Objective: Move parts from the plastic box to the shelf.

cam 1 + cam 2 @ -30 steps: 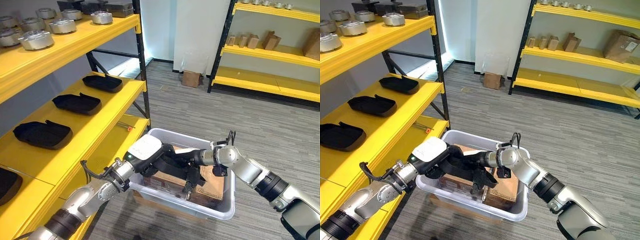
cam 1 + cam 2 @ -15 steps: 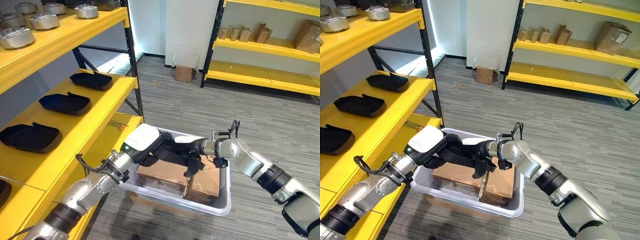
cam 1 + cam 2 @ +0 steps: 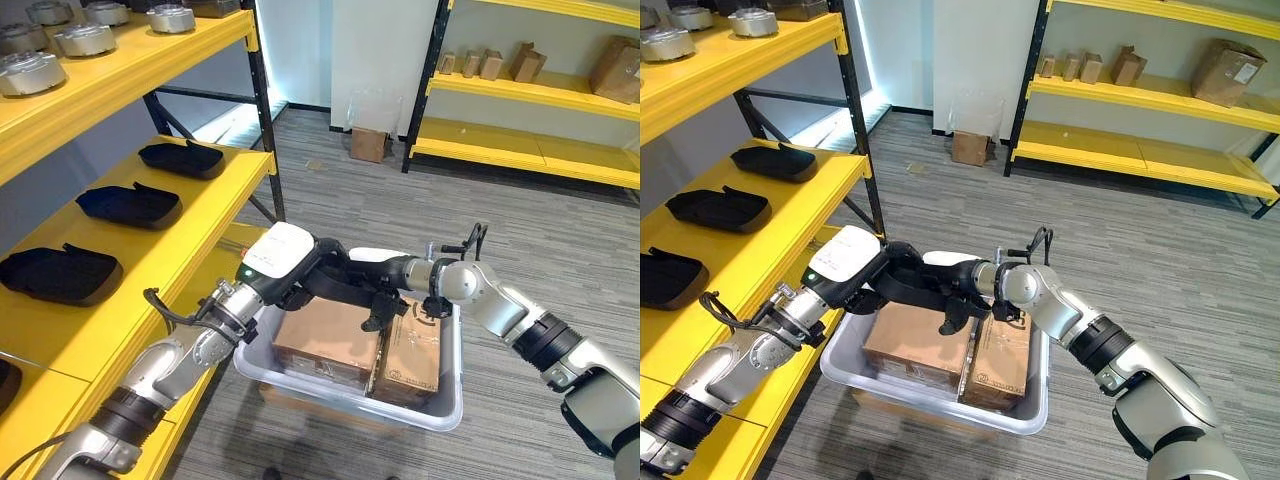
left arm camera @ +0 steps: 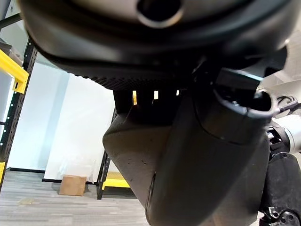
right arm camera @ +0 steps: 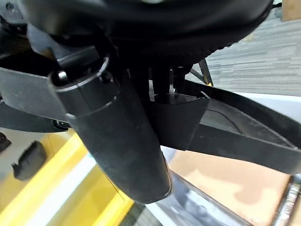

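The left hand [image 3: 322, 272] clamps one black part [image 3: 925, 285] held above the plastic box [image 3: 440, 400]. Left of it stands the yellow shelf [image 3: 215, 195] with black parts [image 3: 130, 205]. Two cardboard boxes [image 3: 330, 340] fill the plastic box.

Black part [image 3: 925, 288] (shape) largely hidden

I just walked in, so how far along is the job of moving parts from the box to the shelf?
Done: four black parts lie on the yellow shelf. In hand: the left hand holds another black part above the plastic box. Left: placing it.
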Controlling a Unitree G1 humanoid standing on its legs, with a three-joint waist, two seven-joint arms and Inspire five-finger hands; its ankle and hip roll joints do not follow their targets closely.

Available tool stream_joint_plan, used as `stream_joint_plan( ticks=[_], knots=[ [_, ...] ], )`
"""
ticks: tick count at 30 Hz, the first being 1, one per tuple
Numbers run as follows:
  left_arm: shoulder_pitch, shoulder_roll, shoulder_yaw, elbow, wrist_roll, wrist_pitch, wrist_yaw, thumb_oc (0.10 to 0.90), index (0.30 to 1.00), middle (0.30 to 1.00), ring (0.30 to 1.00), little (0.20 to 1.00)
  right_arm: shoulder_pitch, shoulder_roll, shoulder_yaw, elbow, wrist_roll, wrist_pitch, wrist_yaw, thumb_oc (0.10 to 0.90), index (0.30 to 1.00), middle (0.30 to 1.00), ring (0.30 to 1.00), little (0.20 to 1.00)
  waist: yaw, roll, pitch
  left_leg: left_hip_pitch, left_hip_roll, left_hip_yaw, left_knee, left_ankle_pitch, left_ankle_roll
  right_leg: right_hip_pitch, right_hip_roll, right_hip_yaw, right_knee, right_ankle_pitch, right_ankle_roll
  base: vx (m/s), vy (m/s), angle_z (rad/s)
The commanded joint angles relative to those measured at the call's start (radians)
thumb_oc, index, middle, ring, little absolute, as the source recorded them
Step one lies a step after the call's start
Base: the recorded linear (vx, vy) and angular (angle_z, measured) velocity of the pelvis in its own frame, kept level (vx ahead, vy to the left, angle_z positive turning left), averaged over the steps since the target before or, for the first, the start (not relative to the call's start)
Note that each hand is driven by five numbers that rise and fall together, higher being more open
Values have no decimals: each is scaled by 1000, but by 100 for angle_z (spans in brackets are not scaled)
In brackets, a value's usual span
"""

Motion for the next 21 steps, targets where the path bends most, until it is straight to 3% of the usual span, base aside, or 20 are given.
stream_joint_plan(
  ticks=[1, 2, 3, 6, 11, 16, 21],
  knots=[
    [137, 124, 13, -48, -102, -105, 38, 400, 300, 300, 300, 300, -334, -282, -355, 455, 334, 278, -396, 900, 1000, 1000, 1000, 1000, 58, 11, -67, 44, 56, -20, -1, -33, -29, -17, -83, -115, 117, -47, 22, 0, 0, 0],
    [132, 121, 11, -46, -102, -104, 36, 400, 300, 300, 300, 300, -330, -265, -365, 447, 356, 289, -390, 900, 1000, 1000, 1000, 1000, 58, 12, -66, 45, 56, -20, -1, -33, -29, -17, -83, -114, 117, -48, 22, 0, 0, 0],
    [123, 110, 10, -44, -97, -99, 28, 400, 300, 300, 300, 300, -311, -217, -399, 425, 476, 323, -381, 900, 1000, 1000, 1000, 1000, 57, 14, -64, 47, 55, -21, -2, -34, -28, -16, -84, -113, 118, -49, 20, 0, 0, 0],
    [101, 86, -1, -42, -91, -83, 16, 400, 300, 300, 300, 300, -248, -91, -461, 374, 669, 367, -446, 900, 1000, 1000, 1000, 1000, 56, 20, -57, 50, 55, -22, -1, -35, -27, -13, -87, -111, 118, -51, 17, 0, 0, 0],
    [81, 66, -26, -36, -84, -63, 23, 400, 300, 300, 300, 300, -181, 39, -543, 341, 858, 355, -564, 900, 1000, 1000, 1000, 1000, 57, 30, -52, 55, 56, -20, -1, -36, -27, -11, -91, -110, 119, -50, 16, 0, 0, 0],
    [72, 63, -51, -22, -83, -57, 44, 400, 300, 300, 300, 300, -177, 67, -588, 362, 921, 326, -635, 900, 1000, 1000, 1000, 1000, 55, 35, -55, 57, 57, -15, -1, -37, -28, -12, -94, -110, 118, -47, 17, 0, 0, 0],
    [69, 70, -69, -16, -87, -54, 61, 400, 300, 300, 300, 300, -190, 49, -597, 390, 906, 337, -638, 900, 1000, 1000, 1000, 1000, 53, 35, -59, 57, 57, -12, -1, -35, -30, -13, -96, -108, 115, -43, 19, 0, 0, 0]
  ],
)
